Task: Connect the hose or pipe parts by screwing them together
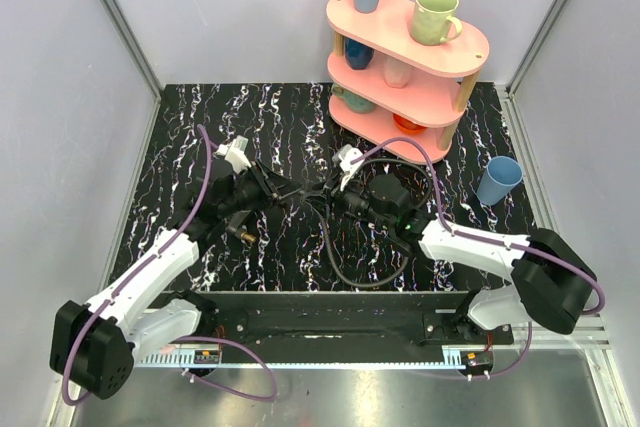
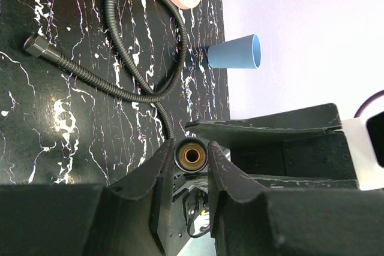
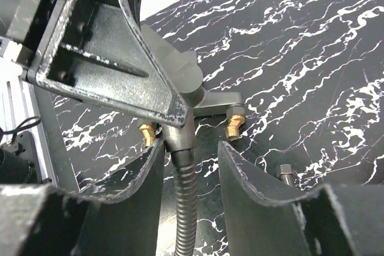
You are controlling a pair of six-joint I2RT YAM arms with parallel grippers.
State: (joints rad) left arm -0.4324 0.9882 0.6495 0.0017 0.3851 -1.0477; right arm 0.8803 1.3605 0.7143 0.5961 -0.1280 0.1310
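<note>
Marbled worktop (image 1: 180,147): left end effector (image 2: 191,148) pinches the hose fitting (image 2: 192,155), and from above the hose (image 3: 185,220) runs toward 3 o'clock through the right end effector (image 3: 190,148), whose parted jaws straddle it without gripping.

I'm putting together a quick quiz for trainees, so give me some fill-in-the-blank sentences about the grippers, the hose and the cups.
1. The left gripper is shut on the hose fitting; the right gripper, straddling the hose with gaps on both sides, is ____.
2. The cup standing on the table is ____.
3. The mug on top of the shelf is ____.

Missing words: open; blue; green.
</note>
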